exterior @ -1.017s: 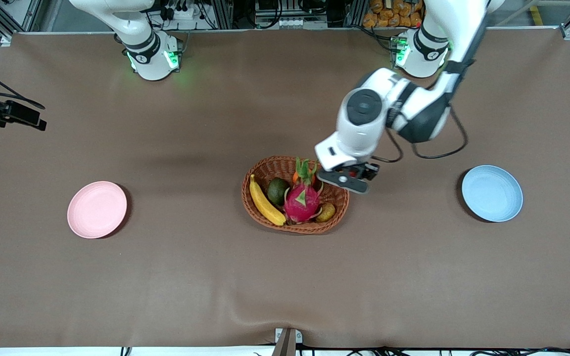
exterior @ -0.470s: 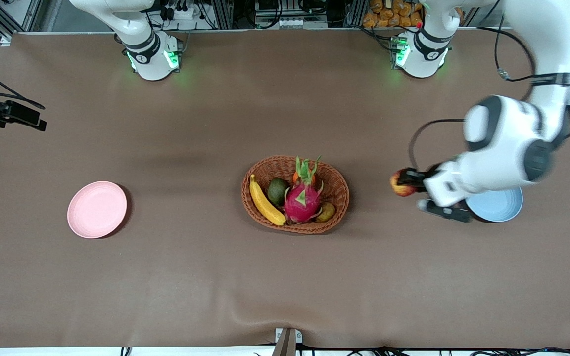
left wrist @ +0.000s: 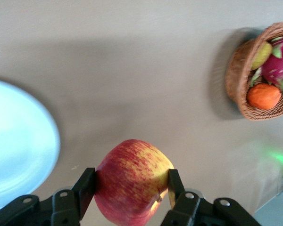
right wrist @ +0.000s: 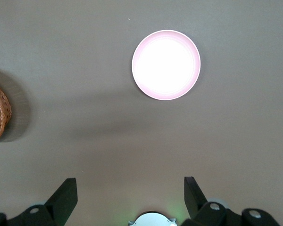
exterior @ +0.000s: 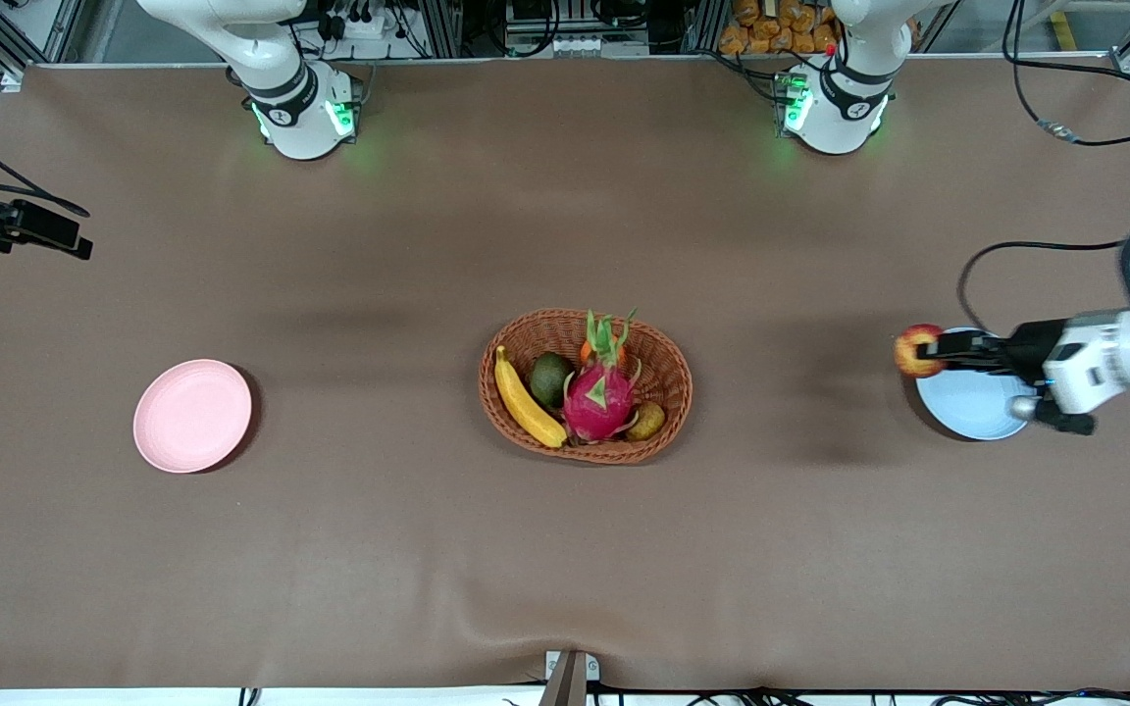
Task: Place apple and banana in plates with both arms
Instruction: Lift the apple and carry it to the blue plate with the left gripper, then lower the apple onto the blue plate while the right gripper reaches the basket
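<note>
One apple (exterior: 919, 350) in left gripper (exterior: 928, 349), seemingly over blue plate (exterior: 972, 407) edge.

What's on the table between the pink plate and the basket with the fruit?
Nothing. In the front view only bare brown table lies between the pink plate and the basket. The right wrist view shows the same bare stretch.
</note>
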You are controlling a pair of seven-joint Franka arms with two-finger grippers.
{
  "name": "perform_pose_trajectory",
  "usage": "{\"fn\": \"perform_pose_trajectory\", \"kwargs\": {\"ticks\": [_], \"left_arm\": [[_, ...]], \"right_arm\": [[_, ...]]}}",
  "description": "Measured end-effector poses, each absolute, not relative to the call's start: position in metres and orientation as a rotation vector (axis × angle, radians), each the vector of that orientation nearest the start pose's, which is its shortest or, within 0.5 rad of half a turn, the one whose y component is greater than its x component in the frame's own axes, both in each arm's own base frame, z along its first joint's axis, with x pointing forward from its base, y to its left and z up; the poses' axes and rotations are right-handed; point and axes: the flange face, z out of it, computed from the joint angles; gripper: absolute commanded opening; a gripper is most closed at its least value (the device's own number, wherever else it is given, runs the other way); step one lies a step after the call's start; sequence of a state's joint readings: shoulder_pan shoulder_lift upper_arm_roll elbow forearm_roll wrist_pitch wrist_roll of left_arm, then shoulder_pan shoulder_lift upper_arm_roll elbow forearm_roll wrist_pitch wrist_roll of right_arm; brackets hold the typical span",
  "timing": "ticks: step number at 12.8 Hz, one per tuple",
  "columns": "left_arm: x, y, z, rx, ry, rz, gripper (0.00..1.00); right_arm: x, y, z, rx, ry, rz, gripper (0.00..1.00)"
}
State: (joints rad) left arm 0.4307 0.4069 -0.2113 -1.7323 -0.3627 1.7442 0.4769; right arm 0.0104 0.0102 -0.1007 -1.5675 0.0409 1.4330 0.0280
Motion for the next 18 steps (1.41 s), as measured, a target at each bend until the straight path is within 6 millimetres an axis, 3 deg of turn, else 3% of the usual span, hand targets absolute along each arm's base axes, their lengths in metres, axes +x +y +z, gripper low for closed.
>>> {"fn": "perform_pose_trajectory", "kwargs": {"ticks": [3, 5, 7, 9, 12, 14, 17, 18], "left_arm": [[0.574, 0.207, 0.265, 2.473, -0.097, -0.302, 0.32], [0.562, 0.248, 0.230, 2.397, -0.035, -0.320, 0.32], [0.560, 0.276, 0.212, 2.364, -0.011, -0.292, 0.32], [0.565, 0.286, 0.209, 2.362, -0.008, -0.274, 0.33], [0.572, 0.282, 0.205, 2.347, -0.012, -0.264, 0.37], [0.572, 0.279, 0.192, 2.320, 0.000, -0.269, 0.41], [0.572, 0.280, 0.182, 2.310, 0.003, -0.274, 0.44], [0.573, 0.281, 0.183, 2.316, 0.004, -0.266, 0.52]], "right_arm": [[0.541, -0.043, 0.609, -3.084, 0.176, 0.223, 1.00], [0.541, -0.041, 0.607, -3.084, 0.170, 0.226, 1.00], [0.542, -0.039, 0.606, -3.084, 0.164, 0.233, 1.00], [0.542, -0.030, 0.600, -3.082, 0.138, 0.255, 1.00], [0.547, 0.011, 0.574, -3.085, 0.026, 0.283, 1.00], [0.557, 0.050, 0.551, -3.093, -0.071, 0.228, 1.00], [0.576, 0.124, 0.516, -3.096, -0.245, 0.114, 1.00], [0.581, 0.153, 0.501, -3.092, -0.311, 0.081, 1.00]]}}
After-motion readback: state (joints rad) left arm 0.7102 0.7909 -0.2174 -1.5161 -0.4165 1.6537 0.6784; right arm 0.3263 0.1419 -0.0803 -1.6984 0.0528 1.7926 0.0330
